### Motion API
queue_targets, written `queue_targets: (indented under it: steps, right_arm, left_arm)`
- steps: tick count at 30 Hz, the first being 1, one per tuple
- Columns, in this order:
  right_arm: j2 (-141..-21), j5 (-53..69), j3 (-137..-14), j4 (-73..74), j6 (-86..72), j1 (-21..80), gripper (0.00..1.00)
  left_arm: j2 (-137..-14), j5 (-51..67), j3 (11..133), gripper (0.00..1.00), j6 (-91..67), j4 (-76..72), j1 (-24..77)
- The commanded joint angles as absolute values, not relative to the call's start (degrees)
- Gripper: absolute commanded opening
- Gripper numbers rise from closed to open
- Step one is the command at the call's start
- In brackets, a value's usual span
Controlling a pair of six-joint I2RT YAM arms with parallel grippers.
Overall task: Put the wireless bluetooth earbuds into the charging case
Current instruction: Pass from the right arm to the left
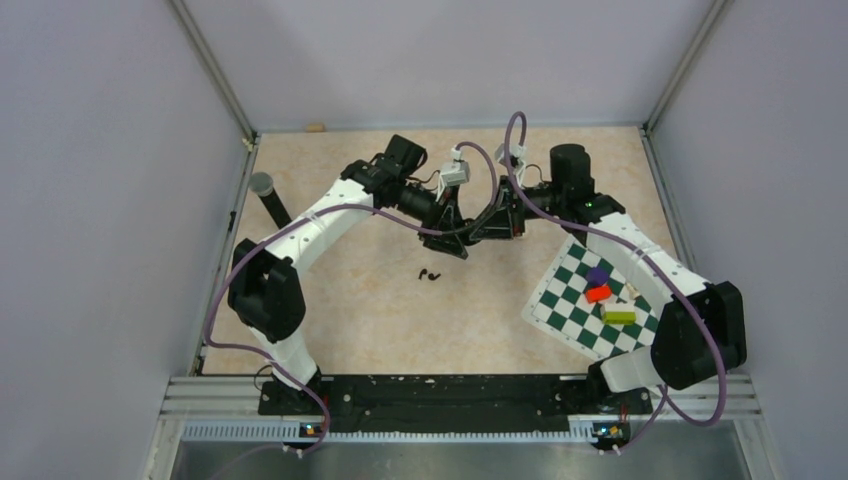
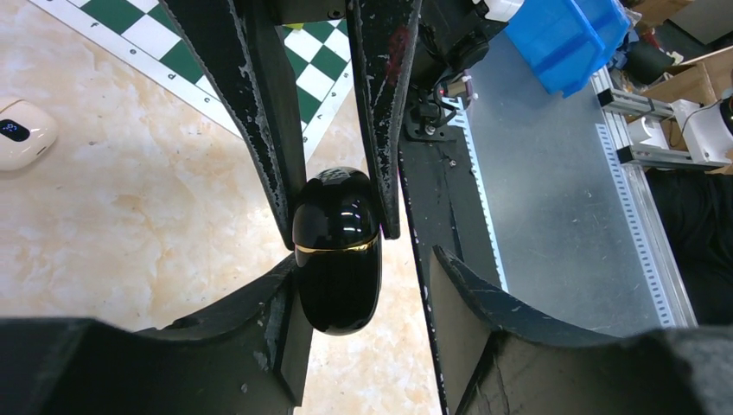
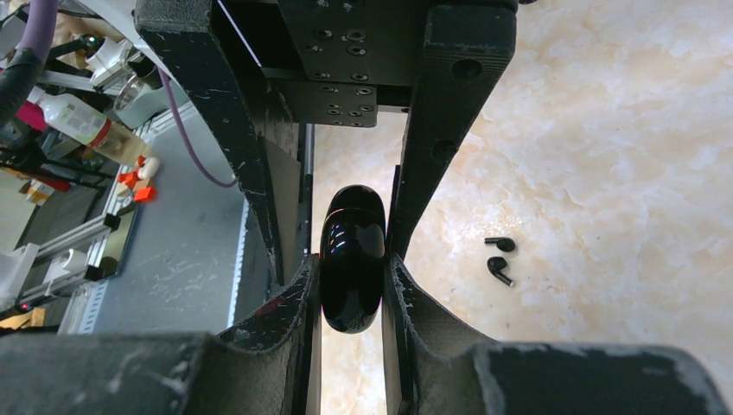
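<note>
**Top view.** The two arms meet in the upper middle of the frame. The left gripper and right gripper are tip to tip over the tan table. The case is hidden between them and cannot be made out here. The earbuds lie side by side on the table just below the grippers, a little left of centre. At the right a chessboard carries a purple block, a red block and a yellow-green block.

**Left wrist view.** The case stands in the middle of the frame, glossy black with a thin gold seam across it. The right gripper comes down from the top, its fingers pressed on the upper half from both sides. The left gripper's own fingers rise from the bottom. The one at frame left touches the lower half, while the one at frame right stands apart with a strip of table showing between. The left gripper is loose around the case, not grasping it. A cream gadget sits at the upper left edge and a blue bin at the upper right.

**Right wrist view.** The case sits at centre, clenched between the right gripper's own fingers, which touch it on both sides. The earbuds lie on the table right of centre, just beside each other and apart from the case.
</note>
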State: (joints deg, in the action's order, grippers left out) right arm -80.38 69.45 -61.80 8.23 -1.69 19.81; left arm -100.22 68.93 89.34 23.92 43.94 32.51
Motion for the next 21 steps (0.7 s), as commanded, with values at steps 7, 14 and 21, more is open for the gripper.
queue_targets:
  steps: [7, 14, 21]
  right_arm:
    - [-79.38, 70.67, -64.01, 10.59, 2.55, 18.39, 0.09]
    - [-79.45, 70.34, -64.52, 12.73, 4.92, 18.46, 0.09]
    - [-79.87, 69.96, -64.53, 12.74, 4.92, 18.46, 0.09]
  left_arm:
    - [-97.02, 69.35, 89.12, 0.52, 22.07, 41.77, 32.70]
    - [-97.06, 69.04, 88.90, 0.52, 20.08, 40.26, 32.71]
    - [-97.41, 68.20, 88.81, 0.41, 18.81, 39.06, 32.74]
